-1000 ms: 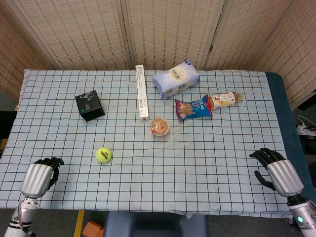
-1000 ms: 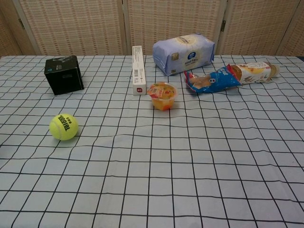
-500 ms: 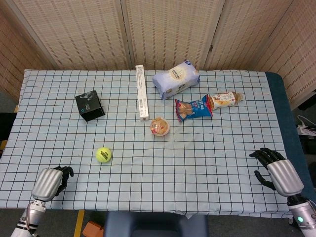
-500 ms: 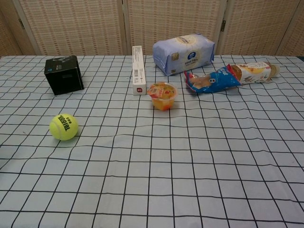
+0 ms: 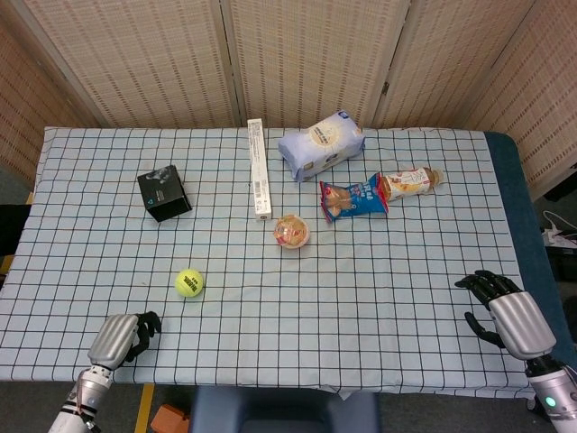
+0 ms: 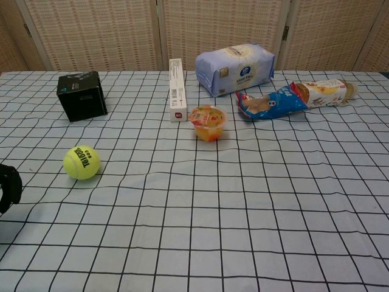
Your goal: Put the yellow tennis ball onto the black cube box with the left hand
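Note:
The yellow tennis ball point(image 5: 189, 282) point(image 6: 81, 162) lies on the checked cloth at the front left. Behind it, further back, stands the black cube box point(image 5: 164, 192) point(image 6: 81, 95). My left hand point(image 5: 122, 336) hovers at the table's front edge, below and left of the ball, holding nothing, with its dark fingers point(image 6: 7, 185) loosely bent. In the chest view only those fingers show, at the left border. My right hand point(image 5: 500, 311) stays at the front right edge, fingers apart and empty.
A long white carton point(image 5: 259, 169) lies mid-table, with a fruit cup point(image 5: 293, 231) in front of it. A pale blue bag point(image 5: 321, 144), a blue snack packet point(image 5: 352, 198) and an orange-labelled bottle point(image 5: 410, 181) lie at the back right.
My left hand has slid right along the front edge, nearer to the ball, and its fingers now show in the chest view. The right hand and all objects are unmoved.

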Tool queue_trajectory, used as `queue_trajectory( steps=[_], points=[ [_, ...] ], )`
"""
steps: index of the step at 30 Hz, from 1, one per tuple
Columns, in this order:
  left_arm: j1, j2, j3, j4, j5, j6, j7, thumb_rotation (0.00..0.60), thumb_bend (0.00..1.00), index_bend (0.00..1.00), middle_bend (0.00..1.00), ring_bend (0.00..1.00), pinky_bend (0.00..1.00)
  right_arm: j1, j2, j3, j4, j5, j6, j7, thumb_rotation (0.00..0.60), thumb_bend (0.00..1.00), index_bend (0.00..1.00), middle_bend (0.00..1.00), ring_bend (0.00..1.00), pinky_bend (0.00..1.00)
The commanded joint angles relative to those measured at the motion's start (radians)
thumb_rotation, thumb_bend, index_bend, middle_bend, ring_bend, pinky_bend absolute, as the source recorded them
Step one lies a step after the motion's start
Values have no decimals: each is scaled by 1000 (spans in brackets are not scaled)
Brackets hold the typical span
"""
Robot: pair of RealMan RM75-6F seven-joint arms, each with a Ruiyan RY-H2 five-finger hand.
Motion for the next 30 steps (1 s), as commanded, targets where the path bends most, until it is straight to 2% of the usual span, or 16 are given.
queue_trajectory(
  steps=[1,6,9,13,24,30],
  points=[
    [5,-14,-6,-24,11,19,-44,600,923,551,579,596,790,1,0,-1,0,2,-5,-4,600,316,283,278,165,279],
    [7,-22,-8,-34,28,36,-71,600,922,551,579,596,790,1,-1,-1,1,1,-6,-7,600,316,283,278,165,279],
    [21,-81,-22,-27,35,76,-167,600,922,549,576,596,791,0,-1,3,-1,6,-2,-6,600,316,283,278,165,279],
    [9,-124,-19,31,56,66,-249,600,921,533,561,595,791,1,-1,1,1,4,-4,-6,600,316,283,278,165,279],
    [-38,-216,-61,149,29,21,-321,600,920,500,539,582,790,2,-1,2,0,6,-6,-7,600,316,283,278,165,279],
    [-38,-233,-59,159,28,30,-324,600,920,499,536,580,791,1,-1,3,1,6,-5,-6,600,316,283,278,165,279]
  ],
)
